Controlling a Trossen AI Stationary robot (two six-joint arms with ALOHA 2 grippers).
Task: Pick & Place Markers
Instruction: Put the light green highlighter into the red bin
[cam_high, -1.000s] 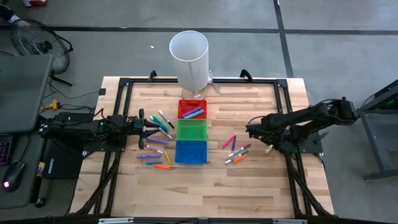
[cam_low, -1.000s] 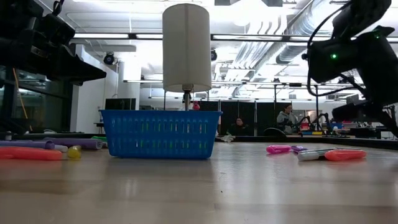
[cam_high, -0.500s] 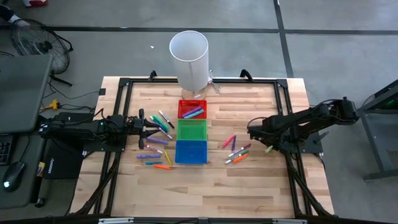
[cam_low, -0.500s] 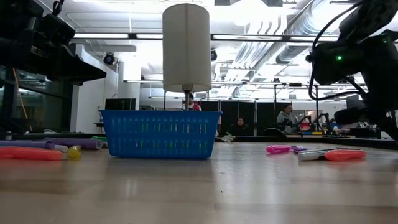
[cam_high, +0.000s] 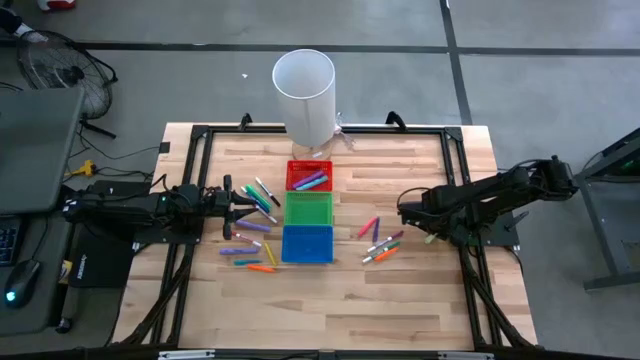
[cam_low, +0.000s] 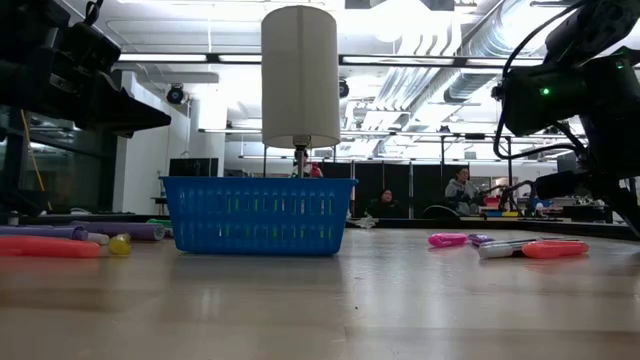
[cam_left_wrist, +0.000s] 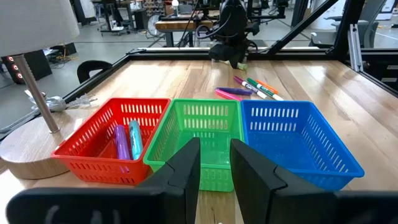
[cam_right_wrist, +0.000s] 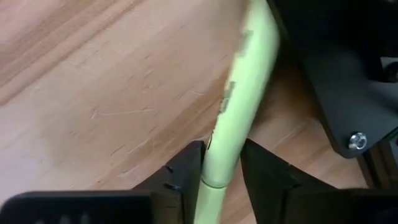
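- High view: the right hand (cam_high: 432, 237) sits low at the right side of the tabletop (cam_high: 400, 290), just beyond a small cluster of markers (cam_high: 380, 243); its fingertips are too small to read from up here.
- The right wrist view settles it: a pale yellow-green marker (cam_right_wrist: 239, 99) lies between the two dark fingers (cam_right_wrist: 180, 171), which are still closing around it, so the hand is not yet gripping that marker. The marker's lower end is cut off by the picture's edge, and I cannot tell whether it is lifted off the wood.
- The left hand (cam_high: 232, 210) waits at the left side of the tabletop, among another scatter of markers (cam_high: 252, 215). In the left wrist view its fingers (cam_left_wrist: 186, 165) stand a narrow gap apart with nothing between them.
- The red bin (cam_left_wrist: 81, 152) holds a purple and a blue marker; the green bin (cam_left_wrist: 208, 112) and blue bin (cam_left_wrist: 305, 146) beside it look bare inside, though their near walls hide part of the floors.
- In the low view the blue bin hides the other two bins, and the white lamp (cam_low: 299, 75) just fits in at the top.
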